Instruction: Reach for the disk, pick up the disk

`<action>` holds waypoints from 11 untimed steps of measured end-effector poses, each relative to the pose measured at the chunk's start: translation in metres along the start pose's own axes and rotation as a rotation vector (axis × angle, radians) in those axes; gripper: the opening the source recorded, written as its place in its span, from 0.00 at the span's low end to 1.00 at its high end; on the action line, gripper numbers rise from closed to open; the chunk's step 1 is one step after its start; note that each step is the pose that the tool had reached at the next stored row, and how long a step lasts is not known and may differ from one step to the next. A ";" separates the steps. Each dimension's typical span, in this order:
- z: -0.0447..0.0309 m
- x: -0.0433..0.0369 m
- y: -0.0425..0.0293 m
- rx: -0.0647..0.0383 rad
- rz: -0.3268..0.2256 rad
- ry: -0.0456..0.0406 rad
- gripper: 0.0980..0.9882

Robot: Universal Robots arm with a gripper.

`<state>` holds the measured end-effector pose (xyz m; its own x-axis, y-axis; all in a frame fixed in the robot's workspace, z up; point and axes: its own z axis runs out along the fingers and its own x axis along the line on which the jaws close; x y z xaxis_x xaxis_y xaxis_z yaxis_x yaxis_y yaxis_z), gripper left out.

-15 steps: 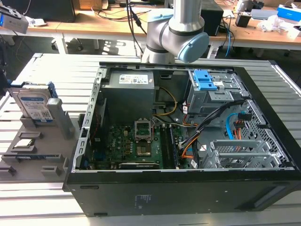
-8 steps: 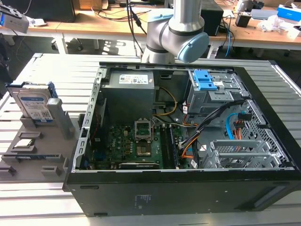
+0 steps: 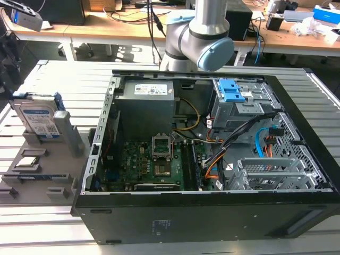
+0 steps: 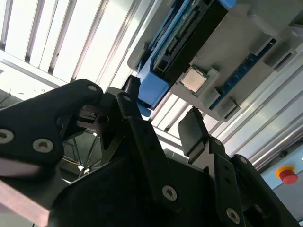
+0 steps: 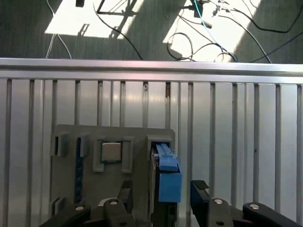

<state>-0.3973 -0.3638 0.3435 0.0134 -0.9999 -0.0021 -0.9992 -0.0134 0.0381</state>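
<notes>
The disk (image 3: 37, 118) stands on edge in a grey holder (image 3: 56, 159) at the exterior view's left, its white-and-blue label facing out. In the first wrist view the disk (image 5: 163, 165) appears edge-on, topped by its blue rail. My gripper (image 5: 162, 190) is open. Its two black fingertips (image 5: 199, 188) frame the disk in the picture with a gap on each side and touch nothing. In the second wrist view the gripper (image 4: 161, 106) hangs apart from the disk (image 4: 189, 28), with daylight between them.
An open black computer case (image 3: 297, 207) takes up the middle of the slatted aluminium table (image 3: 329, 90), with blue brackets (image 3: 231, 90) inside. A square silver chip (image 5: 111, 151) sits in the holder beside the disk. The table edge (image 5: 151, 64) and floor cables lie beyond it. A red button (image 4: 289, 175) shows in the second wrist view.
</notes>
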 end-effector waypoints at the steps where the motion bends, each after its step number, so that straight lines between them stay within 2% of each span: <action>1: 0.0024 -0.0001 -0.0005 0.000 0.004 -0.0001 0.56; 5: 0.0121 -0.0003 -0.0047 -0.001 0.010 -0.0005 0.56; 9: 0.0309 -0.0011 -0.0059 -0.001 0.010 -0.0004 0.56; 11: 0.0364 -0.0013 -0.0061 -0.001 0.010 -0.0003 0.56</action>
<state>-0.3926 -0.3624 0.3069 0.0033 -1.0000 -0.0020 -0.9992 -0.0034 0.0394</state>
